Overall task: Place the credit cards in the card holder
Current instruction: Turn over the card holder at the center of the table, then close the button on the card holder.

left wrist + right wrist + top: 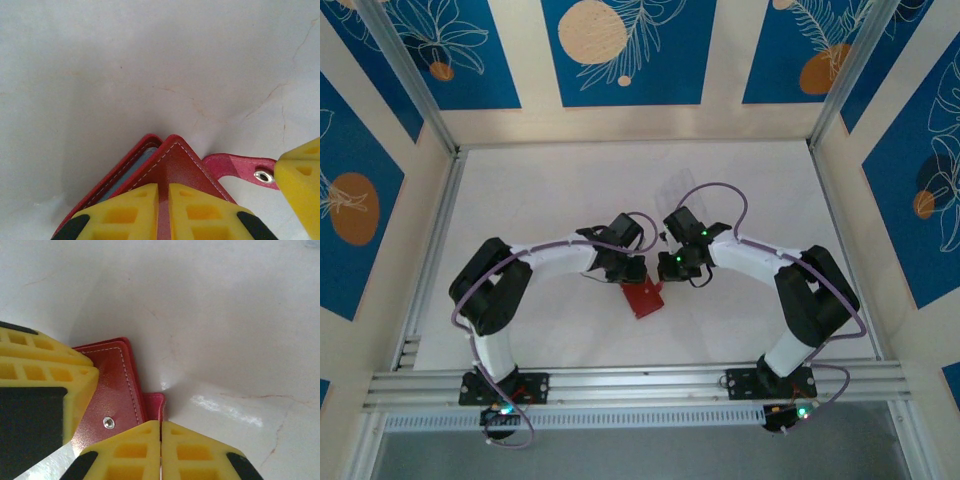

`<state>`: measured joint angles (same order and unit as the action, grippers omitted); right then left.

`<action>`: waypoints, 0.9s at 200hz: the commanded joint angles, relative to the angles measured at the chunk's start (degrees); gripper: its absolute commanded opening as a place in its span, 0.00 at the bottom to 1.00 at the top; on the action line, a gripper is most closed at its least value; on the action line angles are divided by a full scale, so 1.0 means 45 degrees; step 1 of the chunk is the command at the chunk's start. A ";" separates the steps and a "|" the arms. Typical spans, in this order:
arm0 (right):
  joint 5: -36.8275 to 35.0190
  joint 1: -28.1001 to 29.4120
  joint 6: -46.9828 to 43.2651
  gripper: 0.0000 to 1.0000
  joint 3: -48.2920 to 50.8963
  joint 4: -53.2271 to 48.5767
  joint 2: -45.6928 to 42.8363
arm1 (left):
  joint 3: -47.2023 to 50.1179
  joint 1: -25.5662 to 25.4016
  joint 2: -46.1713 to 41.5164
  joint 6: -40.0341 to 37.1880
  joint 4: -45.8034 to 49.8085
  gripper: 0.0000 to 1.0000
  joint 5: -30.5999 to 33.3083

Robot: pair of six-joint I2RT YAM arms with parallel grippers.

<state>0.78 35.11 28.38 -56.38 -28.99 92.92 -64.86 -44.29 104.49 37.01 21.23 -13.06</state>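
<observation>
Left wrist view: the left claw point(164, 192) is drawn almost shut, and a corner of the red wallet point(175, 160) cover lies free ahead of its tips. A blue-grey edge is seen between the two covers; whether it is a card or the lining cannot be told. To the right of the wallet the tab point(235, 165) juts out unfastened, its snap ring point(263, 176) bare, and its end is touched by a yellow finger of the other claw.

Right wrist view: the right claw point(161, 427) is closed almost completely. The tab is seen running into the seam between the pads and is judged to be nipped there. The stud point(107, 422) is exposed on the cover beside it.

Top external view: the wallet is placed near the middle of the table point(550, 190), with both claws met at its far side.

The step in hand is judged to be work on the closure, with the wallet steadied by one claw and the tab held by the other. Whether the wallet is being opened for the cards or fastened over them cannot be decided. For the next move, the cover should be kept steady, and the tab swung on its own hinge line so that the wallet is not dragged.
</observation>
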 commanded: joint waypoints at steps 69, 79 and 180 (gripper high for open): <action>0.1670 0.0465 0.0187 0.00 0.0479 0.0715 0.0260 | 0.0275 -0.0162 0.0371 0.0194 -0.0150 0.13 0.0145; 0.1774 0.0561 0.0231 0.00 0.0536 0.0792 0.0390 | 0.0244 -0.0174 0.0389 0.0227 -0.0146 0.13 0.0171; 0.1941 0.1198 0.1450 0.00 0.0698 0.1908 0.1565 | 0.0252 -0.0176 0.0509 0.0358 -0.0347 0.12 0.0014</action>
<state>8.54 38.57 32.67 -54.37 -22.39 96.57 -64.38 -44.27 105.08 38.09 20.45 -12.43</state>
